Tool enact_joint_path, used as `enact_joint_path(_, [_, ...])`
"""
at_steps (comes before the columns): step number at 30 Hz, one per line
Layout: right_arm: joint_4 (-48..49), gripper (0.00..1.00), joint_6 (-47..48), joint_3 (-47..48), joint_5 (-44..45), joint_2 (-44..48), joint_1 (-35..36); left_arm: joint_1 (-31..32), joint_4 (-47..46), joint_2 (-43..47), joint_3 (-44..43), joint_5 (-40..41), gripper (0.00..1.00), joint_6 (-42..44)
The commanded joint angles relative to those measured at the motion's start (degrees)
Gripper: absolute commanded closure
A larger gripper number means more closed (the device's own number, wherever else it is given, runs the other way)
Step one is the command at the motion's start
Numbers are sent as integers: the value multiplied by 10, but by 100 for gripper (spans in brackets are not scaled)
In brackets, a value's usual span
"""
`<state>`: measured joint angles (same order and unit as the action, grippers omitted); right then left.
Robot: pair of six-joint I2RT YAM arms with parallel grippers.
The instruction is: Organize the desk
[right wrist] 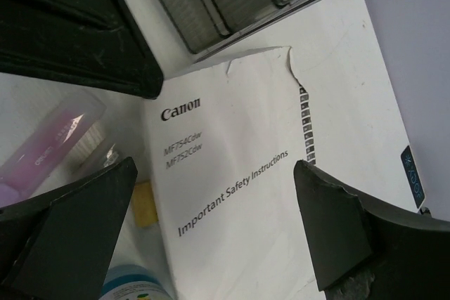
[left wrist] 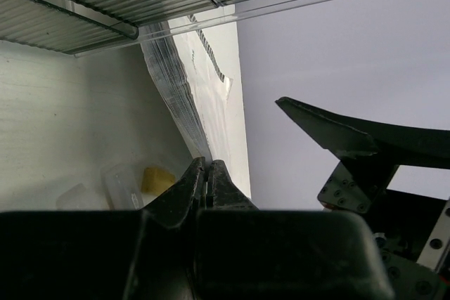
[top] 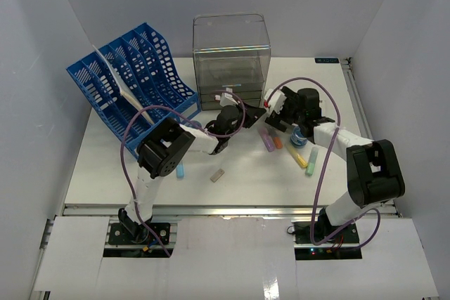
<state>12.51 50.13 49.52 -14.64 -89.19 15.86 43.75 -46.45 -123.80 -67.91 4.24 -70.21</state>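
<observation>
- Top external: the white tabletop (top: 126,173) fills the middle of the frame, with walls on three sides. A blue file rack (top: 130,75) stands at its upper left and a clear drawer box (top: 232,50) at upper centre.
- Both arms reach to a spot just below the box. The left gripper (top: 254,112) comes from the left and the right gripper (top: 273,112) from the right, and the two are near each other.
- Several highlighters (top: 271,140) lie scattered right of centre, and a small pale block (top: 217,175) lies at lower centre.
- Left wrist: the left fingers (left wrist: 186,184) are pressed together at lower centre. They seem to be clamped on the edge of a booklet (left wrist: 218,103) that runs up the frame toward the box's ribbed drawers.
- A dark wedge at the right looks like one finger of the other arm, apart from the paper.
- Right wrist: the booklet, printed "Canon" and "Important Safety Instructions", lies across the centre of the frame, with a small nick in its upper edge.
- The right fingers (right wrist: 77,223) stand wide apart, one at each lower corner of the frame, and hold nothing.
- The other gripper's dark tip at upper left meets the booklet's corner. A pink highlighter (right wrist: 49,145) and a yellow block (right wrist: 143,201) lie at the left.
- The step in hand looks like passing the booklet from the left gripper to the right, probably for the rack.
- To do it well, the right fingers should close on the paper's firm side, away from the nick. The left should let go only once that grip is sure, because thin pages will sag and could snag on the box front.
</observation>
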Motion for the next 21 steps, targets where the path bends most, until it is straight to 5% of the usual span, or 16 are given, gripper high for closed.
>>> enact_joint_path(1, [30, 0, 11, -30, -18, 23, 6, 2, -38, 69, 6, -14, 100, -6])
enact_joint_path(11, [23, 21, 6, -20, 6, 2, 12, 2, -56, 87, 27, -23, 100, -20])
enact_joint_path(21, [44, 72, -27, 1, 37, -33, 14, 3, -58, 123, 52, -31, 100, -22])
